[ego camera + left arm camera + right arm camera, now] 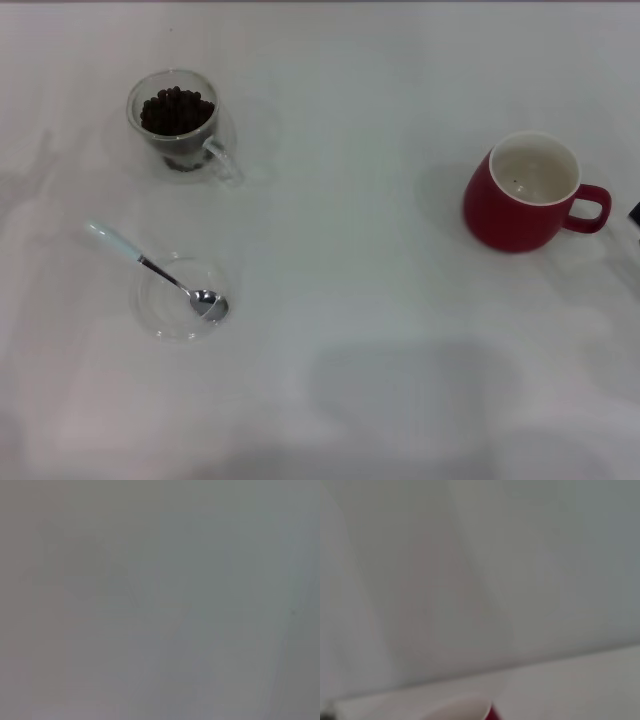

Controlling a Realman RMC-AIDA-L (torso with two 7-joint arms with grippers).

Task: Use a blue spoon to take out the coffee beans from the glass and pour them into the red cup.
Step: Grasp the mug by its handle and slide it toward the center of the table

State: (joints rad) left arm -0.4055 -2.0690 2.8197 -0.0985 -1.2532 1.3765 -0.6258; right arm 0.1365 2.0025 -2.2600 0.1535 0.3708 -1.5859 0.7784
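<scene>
Head view: white bench (380,330) with 4 items on it.

Glass (176,120), far left of the bench, upright, clear side handle turned toward the robot and slightly right. Coffee beans (177,110) fill its inner cup almost to the rim; none seen loose on the bench.

Blue spoon (152,268), nearer the robot than the glass and well apart from it. Its silver bowl rests inside a flat clear saucer (170,312); the pale blue handle runs out over the saucer's rim, up and to the left, with its tip over the bench. Nothing is touching the spoon.

Red cup (518,195), on the right, well apart from the glass and the spoon, upright, loop handle pointing right. White inside shows 1 or 2 tiny dark specks; too small to identify.

Left hand: not visible in any view; the left wrist view shows only a blank grey surface. Open and empty.

Right hand: only a dark tip visible, at the head view's right edge. The right wrist view shows a pale surface and a sliver of the red cup (493,714) at the frame edge. Open and empty.
</scene>
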